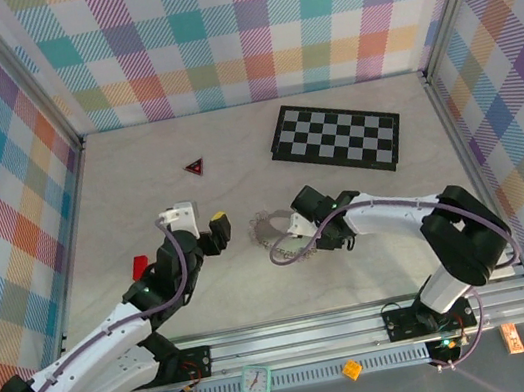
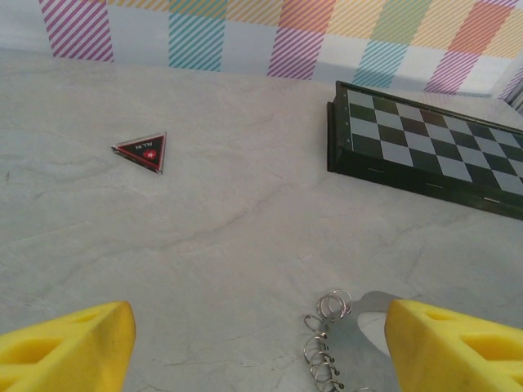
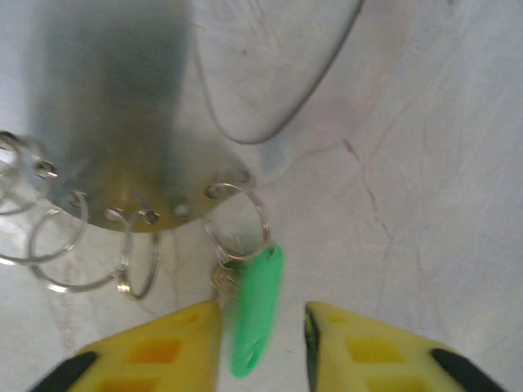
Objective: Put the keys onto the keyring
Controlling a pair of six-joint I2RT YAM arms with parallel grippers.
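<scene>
Green plastic-headed key [image 3: 253, 314] hangs on silvery metal keyring [image 3: 114, 147], shank blurred.
Right pincer [image 3: 262, 310] parted around it, not gripping; left pincer [image 2: 257, 327] wide, empty; marbled tabletop [image 2: 204, 229], plaid walls [image 2: 245, 33].

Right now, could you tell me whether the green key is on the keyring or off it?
On: the green key hangs from a wire loop that passes through the edge of the keyring.

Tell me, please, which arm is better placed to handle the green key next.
Right: the right tool straddles the green key at the keyring; the left tool hangs open, short of it.
</scene>
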